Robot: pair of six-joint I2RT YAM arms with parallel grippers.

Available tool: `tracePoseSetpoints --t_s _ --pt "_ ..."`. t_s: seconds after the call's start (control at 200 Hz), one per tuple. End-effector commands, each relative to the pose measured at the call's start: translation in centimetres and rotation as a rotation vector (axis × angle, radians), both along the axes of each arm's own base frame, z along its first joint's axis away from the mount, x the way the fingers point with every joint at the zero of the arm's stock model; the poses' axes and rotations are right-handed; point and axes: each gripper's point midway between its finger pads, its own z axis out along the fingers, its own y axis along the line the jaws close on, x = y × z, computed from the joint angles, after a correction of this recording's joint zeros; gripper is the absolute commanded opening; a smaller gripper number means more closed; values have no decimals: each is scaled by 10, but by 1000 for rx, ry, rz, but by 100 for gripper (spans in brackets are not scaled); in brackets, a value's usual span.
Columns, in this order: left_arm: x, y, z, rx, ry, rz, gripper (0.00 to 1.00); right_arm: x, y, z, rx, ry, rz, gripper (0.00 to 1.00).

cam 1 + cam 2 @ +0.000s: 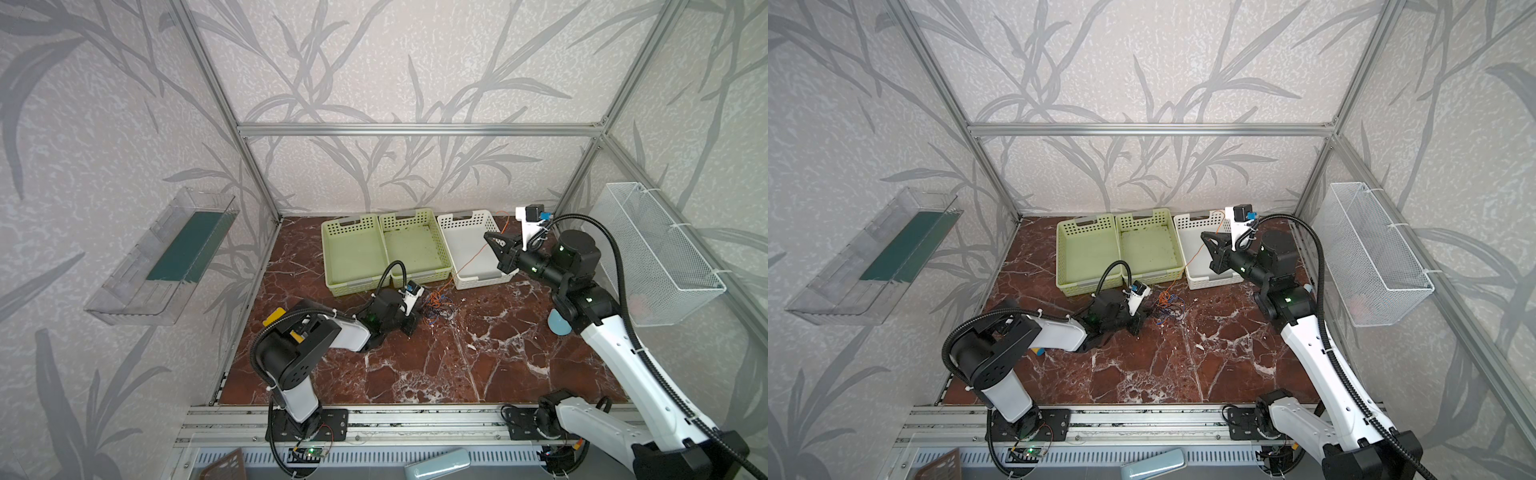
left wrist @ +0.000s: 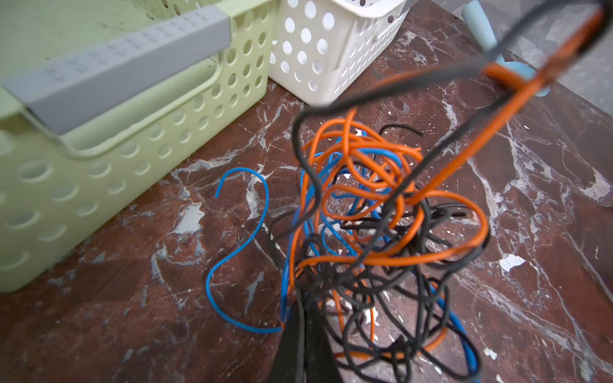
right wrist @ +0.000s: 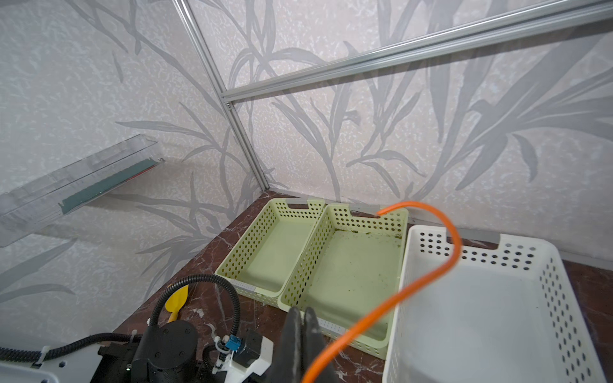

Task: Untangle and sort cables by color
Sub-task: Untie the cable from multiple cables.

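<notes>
Right wrist view: my right pincer [image 3: 301, 311] grips the orange cable [image 3: 398, 300]. I'd pull slowly while my left pincer [image 2: 303, 301], clenched on the tangle [image 2: 365, 215], anchors it.

We're looking at a booth lined in pale grey wallpaper [image 1: 374, 62] with a darker leaf print, covering the back and both side walls in both top views. An aluminium frame [image 1: 415, 129] is standing in front of it: uprights in the corners, one crossbar along the back. The work surface is showing as a red-brown marble slab [image 1: 457, 365] with white veining. We're seeing a clear plastic shelf [image 1: 124, 305] hanging on the left-hand wall, carrying a dark green strip [image 1: 187, 245], and a white wire basket [image 1: 665, 257] hanging on the right-hand wall. Slotted aluminium rails [image 1: 415, 419] are running along the near edge. Light is falling soft and even
</notes>
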Motion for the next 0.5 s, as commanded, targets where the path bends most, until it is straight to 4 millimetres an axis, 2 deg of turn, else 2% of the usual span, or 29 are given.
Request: tracePoseSetpoints --t_s 0.0,0.165,0.285,0.39,0.495 --pt "-2 8 -4 56 -1 15 0 -9 -19 35 -4 -84 -39 0" --pt "1 12 -6 85 -6 32 0 -2 -45 43 -8 -83 -119 0" --pt "4 15 -5 110 -8 42 0 4 -60 60 14 -105 -152 0" --pt "4 16 -3 124 -19 39 0 6 -67 76 17 -131 -161 0" --pt "4 16 -2 135 -21 34 0 8 -63 91 21 -155 -132 0"
